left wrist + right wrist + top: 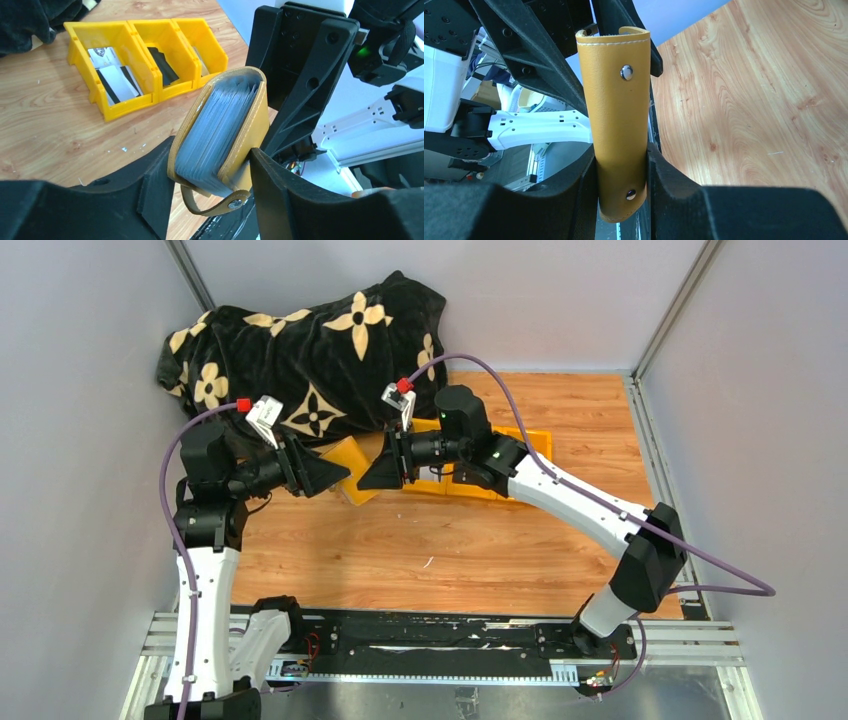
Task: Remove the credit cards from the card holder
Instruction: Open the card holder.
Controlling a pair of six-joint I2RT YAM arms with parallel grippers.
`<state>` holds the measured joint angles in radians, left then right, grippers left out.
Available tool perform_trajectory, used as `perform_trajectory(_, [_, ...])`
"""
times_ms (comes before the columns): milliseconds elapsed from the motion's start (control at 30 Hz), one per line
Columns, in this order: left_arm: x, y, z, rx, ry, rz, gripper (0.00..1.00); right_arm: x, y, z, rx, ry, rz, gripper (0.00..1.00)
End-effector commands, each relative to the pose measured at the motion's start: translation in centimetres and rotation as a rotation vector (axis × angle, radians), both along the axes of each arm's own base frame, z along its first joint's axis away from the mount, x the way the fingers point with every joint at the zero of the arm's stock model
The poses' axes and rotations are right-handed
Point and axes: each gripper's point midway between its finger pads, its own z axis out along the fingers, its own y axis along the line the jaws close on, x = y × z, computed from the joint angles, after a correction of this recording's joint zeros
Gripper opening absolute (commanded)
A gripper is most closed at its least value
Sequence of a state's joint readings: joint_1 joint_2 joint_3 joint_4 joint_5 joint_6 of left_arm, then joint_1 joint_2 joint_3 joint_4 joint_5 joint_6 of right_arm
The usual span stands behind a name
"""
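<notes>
The mustard-tan card holder [350,458] hangs in the air between both arms, above the table. My right gripper [621,165] is shut on its snap-buttoned spine end [614,100]. My left gripper [210,165] brackets the other end; the tan cover [245,130] touches both fingers, and the holder has fanned out, showing a stack of clear pockets [220,130]. Any credit cards inside are hidden. A pale card with a black stripe [112,80] lies in the left compartment of the yellow bin [120,107].
The yellow three-compartment bin [525,440] stands behind the right arm; its middle compartment holds a black item [162,65]. A black flowered blanket [300,340] is heaped at the back left. Bare wooden tabletop [430,550] lies in front.
</notes>
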<state>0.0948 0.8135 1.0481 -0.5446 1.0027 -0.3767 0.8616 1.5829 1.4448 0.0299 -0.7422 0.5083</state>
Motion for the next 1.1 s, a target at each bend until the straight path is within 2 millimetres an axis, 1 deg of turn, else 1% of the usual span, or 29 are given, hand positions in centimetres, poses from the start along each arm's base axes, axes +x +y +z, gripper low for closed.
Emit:
perform_trajectory(0, [-2.4,-0.6,0.2,0.031,-0.050,-0.082,0.54,3.4,-2.0,3.6,0.060,-0.067,-0.140,0.02])
perform_trajectory(133, [-2.7,-0.4,-0.5,0.059,-0.073,-0.069,0.44,3.7,-2.4,4.0,0.073,-0.070,-0.149,0.02])
perform_trajectory(200, [-2.8,-0.2,-1.0,0.086,-0.083,-0.062,0.40,3.9,-2.6,4.1,0.072,-0.071,-0.155,0.01])
perform_trajectory(300, [-3.0,0.0,-1.7,0.113,-0.076,-0.067,0.38,4.2,-3.1,4.2,0.073,-0.071,-0.166,0.02])
perform_trajectory(367, [-3.2,-0.1,-2.0,0.117,-0.067,-0.078,0.38,4.4,-3.5,4.4,0.076,-0.075,-0.173,0.01])
perform_trajectory(467, [-3.6,-0.2,-2.5,0.118,-0.056,-0.090,0.46,4.7,-3.9,4.8,0.085,-0.081,-0.179,0.00])
perform_trajectory(533, [-3.8,-0.2,-2.9,0.118,-0.053,-0.100,0.60,4.6,-4.0,5.2,0.095,-0.086,-0.171,0.00])
perform_trajectory(600, [-3.8,-0.2,-3.2,0.123,-0.054,-0.096,0.69,4.4,-4.1,5.3,0.103,-0.086,-0.156,0.00])
perform_trajectory(633, [-3.7,-0.1,-3.3,0.128,-0.051,-0.088,0.72,4.2,-4.0,5.4,0.108,-0.087,-0.147,0.00])
perform_trajectory(733, [-2.8,0.5,-3.7,0.152,-0.035,-0.042,0.76,3.8,-4.1,5.6,0.120,-0.092,-0.130,0.00])
perform_trajectory(833, [-2.0,0.7,-3.7,0.148,-0.008,-0.013,0.74,3.6,-4.1,5.5,0.125,-0.090,-0.116,0.00])
perform_trajectory(900, [-1.7,0.6,-3.2,0.123,0.005,-0.011,0.72,3.4,-4.0,5.5,0.126,-0.086,-0.108,0.00])
perform_trajectory(967, [-1.8,0.3,-2.8,0.100,0.010,-0.026,0.76,3.4,-4.0,5.4,0.127,-0.081,-0.110,0.00])
perform_trajectory(1067, [-1.6,0.4,-2.8,0.098,0.011,-0.010,0.86,3.4,-3.8,5.6,0.143,-0.071,-0.110,0.00])
